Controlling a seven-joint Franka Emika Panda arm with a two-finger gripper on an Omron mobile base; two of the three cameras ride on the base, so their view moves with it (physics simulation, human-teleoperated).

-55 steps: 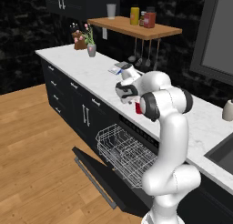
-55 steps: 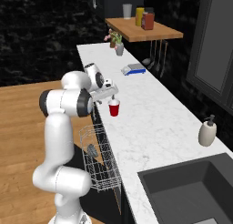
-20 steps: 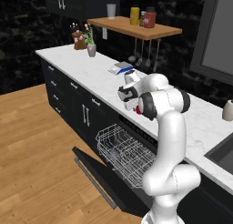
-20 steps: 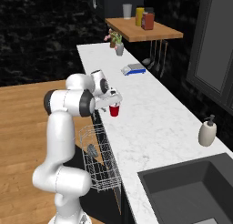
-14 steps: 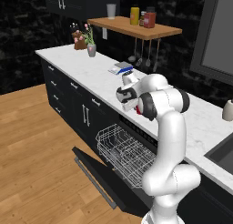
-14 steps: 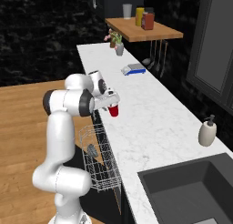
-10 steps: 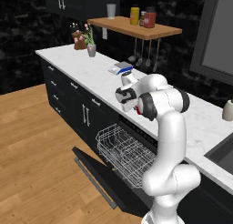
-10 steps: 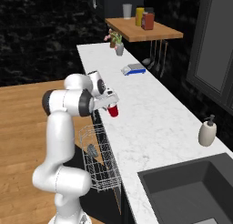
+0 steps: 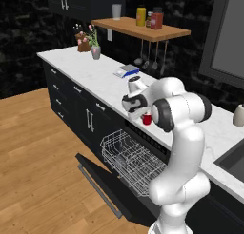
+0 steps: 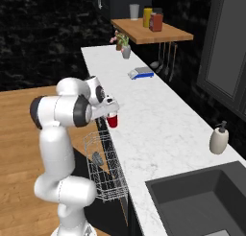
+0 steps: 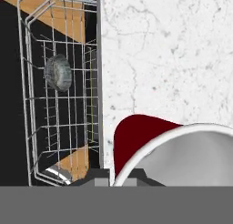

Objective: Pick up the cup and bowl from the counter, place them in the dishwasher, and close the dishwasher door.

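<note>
The red cup is held just over the white marble counter near its front edge, just above the dishwasher. My gripper is shut on the cup's rim from above. In the hand view the cup looms large, and its white inside is visible. The grey bowl lies in the pulled-out white wire rack; in the right base view, the bowl is visible low in the rack. The dishwasher door hangs open, flat above the wooden floor.
A blue and white item lies further along the counter. A soap dispenser stands by the sink. A flower vase sits at the far end, under a wooden shelf with jars and hanging utensils.
The jaws have gone from open to shut on the cup's rim. The arm has moved noticeably, carrying the cup toward the counter's front edge.
</note>
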